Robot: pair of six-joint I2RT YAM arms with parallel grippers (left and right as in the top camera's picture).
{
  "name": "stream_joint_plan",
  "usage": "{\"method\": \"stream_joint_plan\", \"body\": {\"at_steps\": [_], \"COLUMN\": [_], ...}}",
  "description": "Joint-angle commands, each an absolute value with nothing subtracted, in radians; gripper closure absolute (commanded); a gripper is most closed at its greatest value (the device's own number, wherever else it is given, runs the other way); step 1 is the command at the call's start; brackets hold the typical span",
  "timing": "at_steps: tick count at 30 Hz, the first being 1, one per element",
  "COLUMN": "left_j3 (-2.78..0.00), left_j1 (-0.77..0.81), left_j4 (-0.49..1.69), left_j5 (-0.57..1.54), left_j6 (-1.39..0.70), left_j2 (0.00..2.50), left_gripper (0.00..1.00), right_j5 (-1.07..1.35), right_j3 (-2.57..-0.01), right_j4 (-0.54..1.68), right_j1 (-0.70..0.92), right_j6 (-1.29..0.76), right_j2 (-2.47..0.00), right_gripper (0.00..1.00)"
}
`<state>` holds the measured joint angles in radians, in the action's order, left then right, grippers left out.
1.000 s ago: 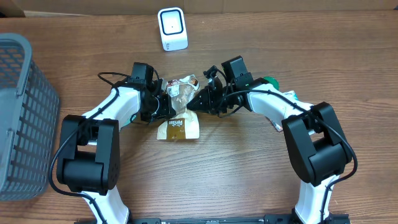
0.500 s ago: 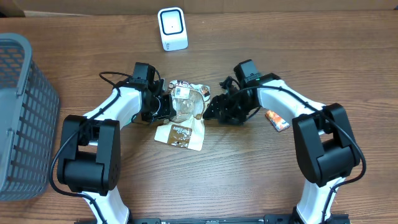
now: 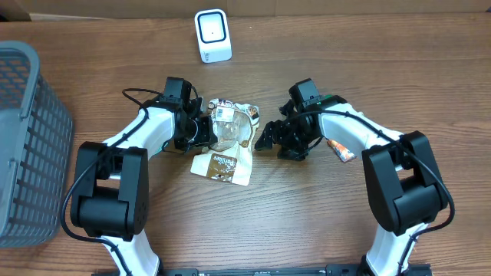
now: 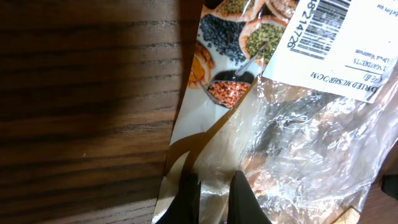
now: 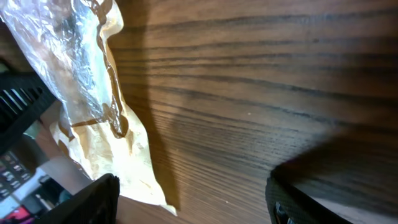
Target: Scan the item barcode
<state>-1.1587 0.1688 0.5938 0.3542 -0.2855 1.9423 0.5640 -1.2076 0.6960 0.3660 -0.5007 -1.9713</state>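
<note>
The item is a bag (image 3: 229, 146) of dried goods, clear plastic with a brown and cream printed base, lying mid-table. A white label with the barcode (image 3: 223, 113) faces up at its far end; the left wrist view shows this barcode (image 4: 321, 20) at top right. My left gripper (image 3: 204, 132) is shut on the bag's left edge, and its fingertips (image 4: 189, 198) pinch the cream plastic of the bag (image 4: 292, 130). My right gripper (image 3: 265, 139) stands open just right of the bag, holding nothing. In the right wrist view the bag (image 5: 93, 93) lies left of the open right gripper (image 5: 193, 199).
A white scanner (image 3: 212, 35) stands at the table's far edge, beyond the bag. A grey mesh basket (image 3: 23, 138) fills the left side. A small orange packet (image 3: 340, 150) lies by my right arm.
My right gripper has let go of the bag's top, opened wide and drawn back to the right. The bag has turned flatter with its label up. The left gripper stays shut on it.
</note>
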Motion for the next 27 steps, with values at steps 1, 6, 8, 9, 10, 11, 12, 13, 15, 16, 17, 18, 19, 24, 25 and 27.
{"method": "stream_joint_plan", "body": {"at_steps": [1,6,8,9,10,11,12,13,15,16,17,18,19,24,25,27], "left_j3": [-1.134,-1.134,-1.134,-1.134,-1.134,-1.134,-1.134,-1.134,-1.134,-1.133,-1.132,-1.129,-1.126,-1.092,-1.082,-1.066], "left_j1": [0.178,0.178,0.178,0.178,0.178,0.178,0.178,0.178,0.178,0.178,0.178,0.178,0.178,0.177,0.176,0.175], "left_j4": [0.617,0.632,0.632,0.631,0.631,0.631,0.631,0.631,0.632,0.632,0.632,0.632,0.631,0.598,0.588,0.570], "left_j5": [0.288,0.288,0.288,0.288,0.289,0.289,0.289,0.289,0.289,0.290,0.294,0.304,0.315,0.347,0.350,0.360], "left_j6": [-0.277,-0.277,-0.277,-0.277,-0.277,-0.277,-0.277,-0.277,-0.277,-0.277,-0.277,-0.277,-0.277,-0.278,-0.279,-0.286], "left_j2": [1.975,1.975,1.975,1.975,1.975,1.975,1.975,1.975,1.975,1.975,1.975,1.975,1.975,1.976,1.976,1.977], "left_gripper": [0.96,0.96,0.96,0.96,0.96,0.96,0.96,0.96,0.96,0.96,0.96,0.96,0.96,0.96,0.96,0.96], "right_j5": [0.534,0.585,0.586,0.588,0.589,0.589,0.589,0.587,0.581,0.577,0.577,0.577,0.577,0.569,0.569,0.569], "right_j3": [-1.147,-1.095,-1.085,-1.081,-1.080,-1.080,-1.080,-1.080,-1.080,-1.080,-1.080,-1.080,-1.079,-1.079,-1.079,-1.079], "right_j4": [0.662,0.572,0.559,0.552,0.549,0.546,0.542,0.542,0.542,0.542,0.539,0.538,0.535,0.535,0.535,0.535], "right_j1": [0.384,0.402,0.409,0.411,0.411,0.412,0.413,0.414,0.415,0.415,0.415,0.415,0.415,0.415,0.415,0.415], "right_j6": [-0.583,-0.657,-0.679,-0.686,-0.690,-0.693,-0.693,-0.693,-0.692,-0.692,-0.692,-0.692,-0.692,-0.692,-0.691,-0.691], "right_j2": [-1.973,-1.973,-1.973,-1.973,-1.973,-1.973,-1.973,-1.973,-1.973,-1.973,-1.973,-1.973,-1.973,-1.973,-1.973,-1.973], "right_gripper": [0.26,0.24,0.23,0.24,0.24,0.24,0.24,0.24,0.24,0.24,0.24,0.25,0.24,0.24,0.25,0.24]}}
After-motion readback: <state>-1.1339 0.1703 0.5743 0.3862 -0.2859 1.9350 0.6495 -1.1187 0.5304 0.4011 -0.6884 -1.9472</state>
